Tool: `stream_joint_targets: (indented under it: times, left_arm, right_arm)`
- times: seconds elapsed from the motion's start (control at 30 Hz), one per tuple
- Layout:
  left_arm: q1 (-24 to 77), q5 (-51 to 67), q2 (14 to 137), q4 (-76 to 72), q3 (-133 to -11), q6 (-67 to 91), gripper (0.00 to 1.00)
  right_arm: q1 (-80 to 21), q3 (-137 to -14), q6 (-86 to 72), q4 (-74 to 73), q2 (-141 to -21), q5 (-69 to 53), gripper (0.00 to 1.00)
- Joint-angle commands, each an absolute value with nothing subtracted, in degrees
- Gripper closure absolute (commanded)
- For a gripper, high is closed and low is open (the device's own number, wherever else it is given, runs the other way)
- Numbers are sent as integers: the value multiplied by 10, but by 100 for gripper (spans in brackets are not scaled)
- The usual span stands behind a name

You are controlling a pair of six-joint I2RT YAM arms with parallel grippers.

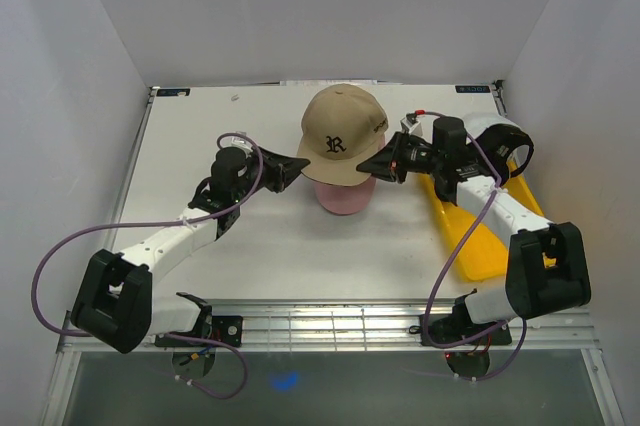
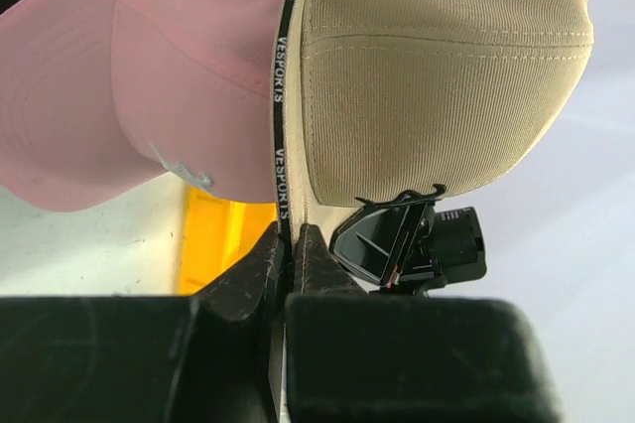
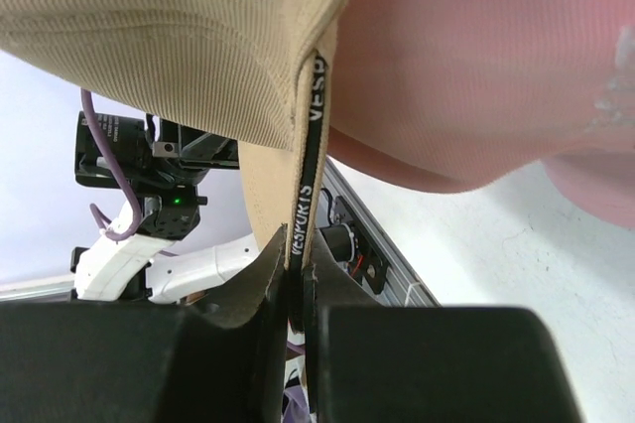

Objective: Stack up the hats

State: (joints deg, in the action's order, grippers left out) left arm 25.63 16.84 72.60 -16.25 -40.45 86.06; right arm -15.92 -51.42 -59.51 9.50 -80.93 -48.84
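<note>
The tan cap is over the pink cap, which lies near the middle of the surface. The left fingers are clamped on the tan cap's lower edge (on its black inner band). The right fingers pinch the opposite edge in the same way. A yellow tray lies to the right.
</note>
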Motion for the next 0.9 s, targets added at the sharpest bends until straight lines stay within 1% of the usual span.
stream_joint_targets:
  times: [0.0,0.4,0.87]
  left_arm:
    - [269,208,686,-180,-396,853,100]
    - [270,207,694,-180,-371,856,100]
    - [285,192,716,-180,-335,851,100]
  right_arm:
    - [-170,-497,-548,100,-798,-490,92]
    - [-170,-447,-534,115,-801,-485,92]
    - [-170,-421,-502,100,-807,-470,92]
